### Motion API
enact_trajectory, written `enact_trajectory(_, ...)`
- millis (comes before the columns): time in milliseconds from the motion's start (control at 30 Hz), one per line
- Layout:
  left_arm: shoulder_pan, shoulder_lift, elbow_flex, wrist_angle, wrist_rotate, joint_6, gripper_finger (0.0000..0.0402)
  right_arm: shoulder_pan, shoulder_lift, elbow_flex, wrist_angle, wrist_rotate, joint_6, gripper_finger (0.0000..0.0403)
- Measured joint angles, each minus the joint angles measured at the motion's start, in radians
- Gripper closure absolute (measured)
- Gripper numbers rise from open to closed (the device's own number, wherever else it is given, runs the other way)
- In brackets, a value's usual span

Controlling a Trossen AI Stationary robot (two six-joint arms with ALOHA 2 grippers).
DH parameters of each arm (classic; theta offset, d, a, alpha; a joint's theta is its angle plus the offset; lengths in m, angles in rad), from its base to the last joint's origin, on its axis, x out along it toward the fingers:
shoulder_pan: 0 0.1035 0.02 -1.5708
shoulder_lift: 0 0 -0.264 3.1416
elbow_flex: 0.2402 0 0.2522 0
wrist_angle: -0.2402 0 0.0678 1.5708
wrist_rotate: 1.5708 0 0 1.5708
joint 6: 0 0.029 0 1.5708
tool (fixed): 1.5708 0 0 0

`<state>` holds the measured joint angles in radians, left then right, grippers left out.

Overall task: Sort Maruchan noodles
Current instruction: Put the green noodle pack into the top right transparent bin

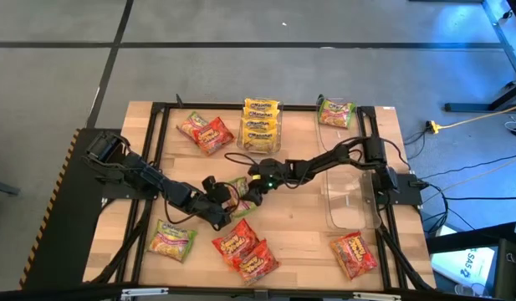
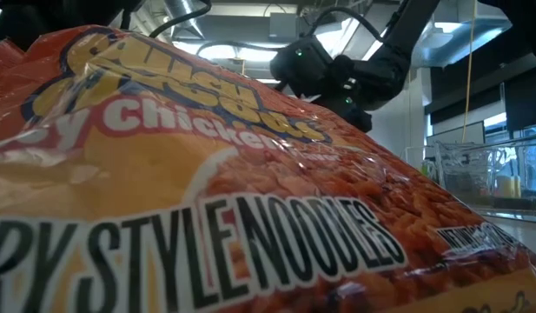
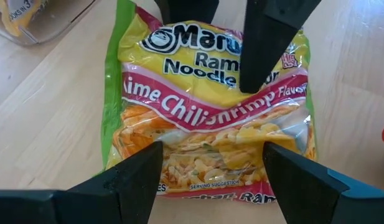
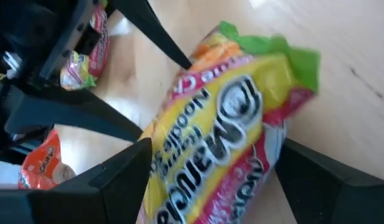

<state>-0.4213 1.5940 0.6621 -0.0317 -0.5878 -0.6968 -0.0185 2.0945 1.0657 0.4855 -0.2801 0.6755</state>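
- Lying flat mid-table between both arms: green-edged yellow crinkly plastic Lime Chili Shrimp ramen packet point(image 3: 207, 112).
- Left gripper point(image 3: 210, 171) spread wide astride it, nothing held; right gripper point(image 4: 210, 180) likewise spread, empty.
- Probably light, slick, brittle inside; best pinched across its edges.

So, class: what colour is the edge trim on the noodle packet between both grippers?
Light green, on the Lime Chili Shrimp packet; clearest in the left wrist view.

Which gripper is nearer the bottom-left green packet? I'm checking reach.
Left. The left gripper hovers just up-right of that green packet; the right gripper sits farther right, mid-table.
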Motion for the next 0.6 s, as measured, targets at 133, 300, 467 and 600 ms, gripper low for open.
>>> enact_trajectory(133, 0.000, 0.000, 0.000, 0.007, 0.000, -0.001, 0.0129, 0.006, 0.009, 0.001, 0.042, 0.001, 0.036, 0.0100)
enact_trajectory(300, -0.001, 0.000, 0.000, 0.022, 0.001, 0.000, 0.0129, 0.006, 0.046, 0.006, 0.106, -0.032, 0.104, 0.0100)
enact_trajectory(467, -0.001, 0.000, 0.000, 0.025, 0.001, 0.000, 0.0129, 0.005, 0.053, 0.006, 0.120, -0.034, 0.118, 0.0103)
enact_trajectory(600, -0.001, -0.001, 0.000, 0.025, 0.002, 0.000, 0.0129, 0.005, 0.053, 0.006, 0.125, -0.036, 0.125, 0.0135)
